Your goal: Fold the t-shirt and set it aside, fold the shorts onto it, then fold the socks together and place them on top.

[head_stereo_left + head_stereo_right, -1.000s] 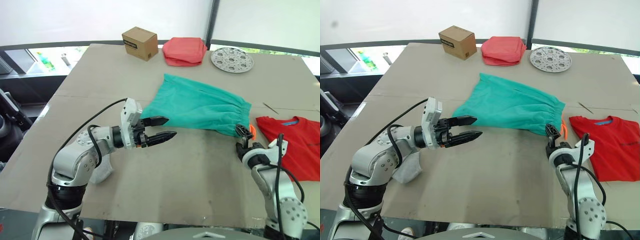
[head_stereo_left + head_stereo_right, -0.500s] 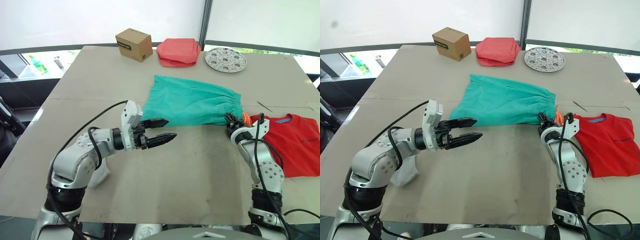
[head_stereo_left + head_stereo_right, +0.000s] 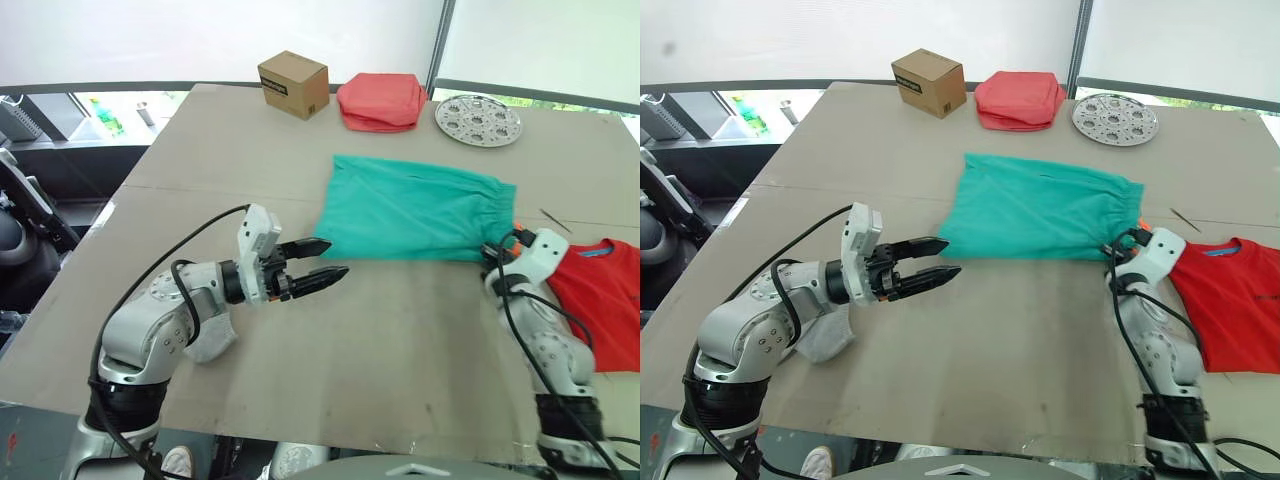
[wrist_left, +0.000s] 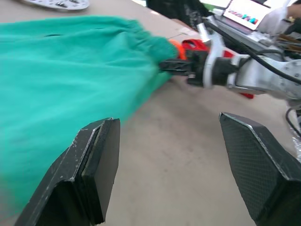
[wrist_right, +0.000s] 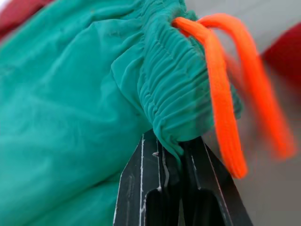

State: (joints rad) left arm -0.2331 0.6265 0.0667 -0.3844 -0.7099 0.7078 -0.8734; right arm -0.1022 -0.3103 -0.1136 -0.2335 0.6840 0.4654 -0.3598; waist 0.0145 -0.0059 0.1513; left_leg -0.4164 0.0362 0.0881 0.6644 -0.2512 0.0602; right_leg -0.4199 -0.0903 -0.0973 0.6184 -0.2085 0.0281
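The teal shorts (image 3: 415, 208) lie flat mid-table, waistband toward the right, orange drawstring (image 5: 221, 94) at the near waist corner. My right gripper (image 3: 497, 264) is shut on that gathered waistband corner (image 5: 164, 141), the fabric pinched between its black fingers (image 5: 141, 197). The red t-shirt (image 3: 602, 300) lies flat just right of it. My left gripper (image 3: 336, 257) hovers open near the shorts' left hem, holding nothing, and its wrist view shows the right gripper (image 4: 188, 66) at the waistband. A grey sock (image 3: 212, 340) lies partly hidden under my left forearm.
A cardboard box (image 3: 292, 84), a folded coral-pink cloth stack (image 3: 380, 101) and a perforated metal disc (image 3: 477, 117) sit along the far edge. Bare tabletop (image 3: 400, 340) stretches between my arms toward the near edge.
My right gripper moved in to the shorts' near waist corner and shut on the waistband. The left gripper kept its open pose. The head camera shifted.
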